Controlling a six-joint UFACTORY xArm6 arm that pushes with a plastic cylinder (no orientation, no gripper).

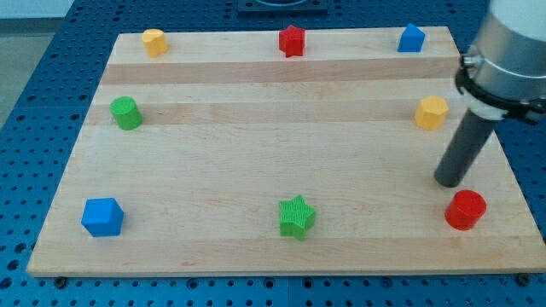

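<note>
Eight blocks: they sit on a wooden board (256,111), and the board lies on a blue table with holes (34,85).
Rod: it comes down from the grey arm (510,43) at the board's right edge. It is dark and leans a little.
My tip (449,182): it rests on the board near the right edge, closer to the bottom right corner than to the top one.
Jaws: the arm has none, only the rod, so nothing is held or squeezed.
Nearest block: the red round block (465,210) sits near the bottom right corner. My tip is just beside it, a bit up and to the view's left. I cannot tell if they touch.
Next nearest: the yellow block (432,112) sits near the right edge, above my tip. The two are apart.
Top edge: a yellow block (153,42) sits near the top left corner, a red star (292,40) sits in the middle, and a blue block (411,38) with a pointed top sits near the top right corner.
Left edge: a green round block (126,112) sits about halfway down.
Bottom edge: a blue cube (102,217) sits near the bottom left corner, and a green star (297,216) sits in the middle.
Far blocks: all of these are well apart from my tip.
</note>
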